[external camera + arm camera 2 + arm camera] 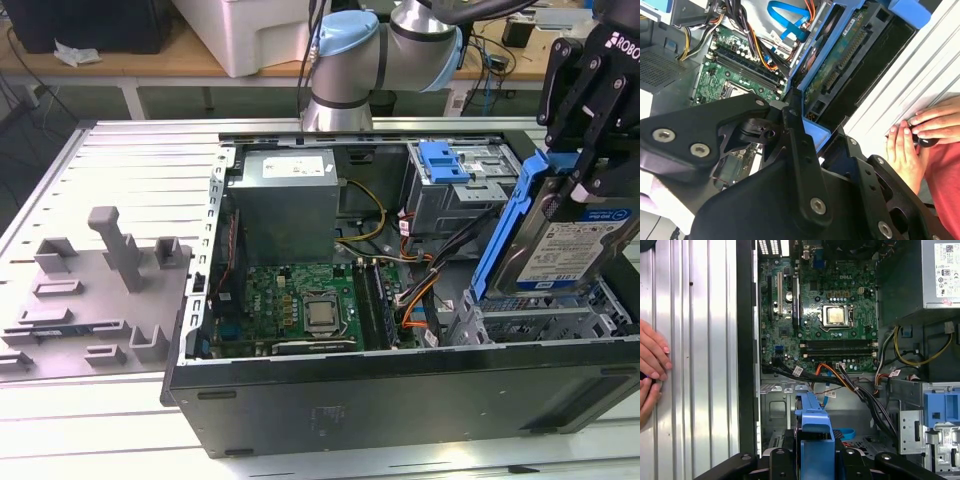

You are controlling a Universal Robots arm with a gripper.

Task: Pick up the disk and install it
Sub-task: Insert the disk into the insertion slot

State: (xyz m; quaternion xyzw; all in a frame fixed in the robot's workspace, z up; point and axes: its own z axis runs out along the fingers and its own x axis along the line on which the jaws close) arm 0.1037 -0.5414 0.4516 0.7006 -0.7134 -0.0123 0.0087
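The table [110, 160] carries an open computer case [400, 400] with its circuit board [300, 300] laid bare. At the exterior view's right, in the near end of the case, sits the metal drive cage [545, 320]. The disk [585, 245] hangs over it, lifted but not yet seated, so the pick-up looks done and the installing is left. The disk stands steeply tilted. Its long axis runs from the upper end down toward the cage, the labelled face is turned to the near side, and its blue bracket [510, 225] runs along the edge toward the exterior view's left. Whether its lower end touches the cage I cannot tell. The gripper [583, 170] pinches the disk's upper end. A person's hands [905, 150] rest on the table beside the case.
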